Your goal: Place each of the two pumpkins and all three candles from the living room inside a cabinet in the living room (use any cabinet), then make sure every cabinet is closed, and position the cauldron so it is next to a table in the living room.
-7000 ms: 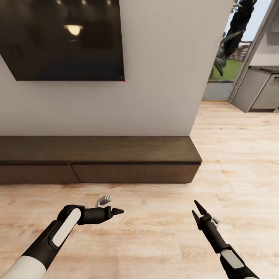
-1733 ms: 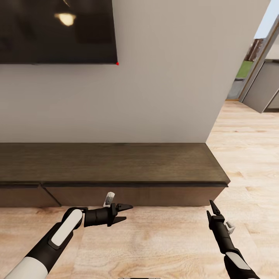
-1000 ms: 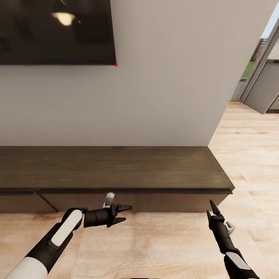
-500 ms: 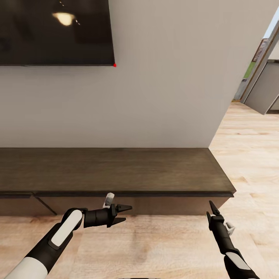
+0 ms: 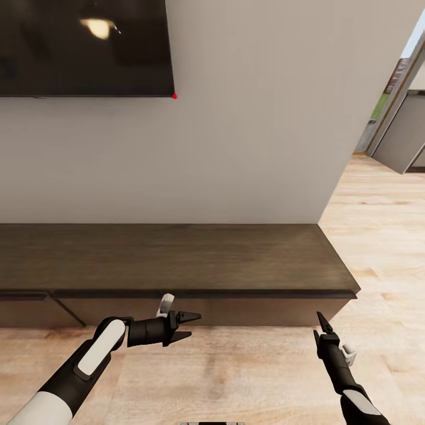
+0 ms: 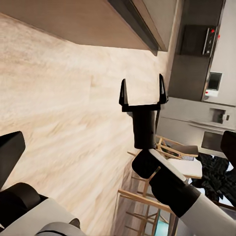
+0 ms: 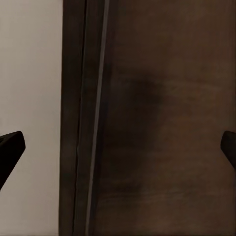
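The right gripper (image 5: 320,327) has been lowered slightly; its fingers are spread, empty, before the cabinet (image 5: 177,260), whose drawer fronts appear shut. The left gripper (image 5: 188,326) is held open beside it, above the floor (image 5: 248,372).

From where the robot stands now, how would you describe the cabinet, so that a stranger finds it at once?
Look below the dark screen on the pale wall. The cabinet is the long, low, dark-brown wooden unit along the foot of that wall, on the light wooden floor. Unlike the grey kitchen units past the doorway, it has flat handle-less fronts, all closed.
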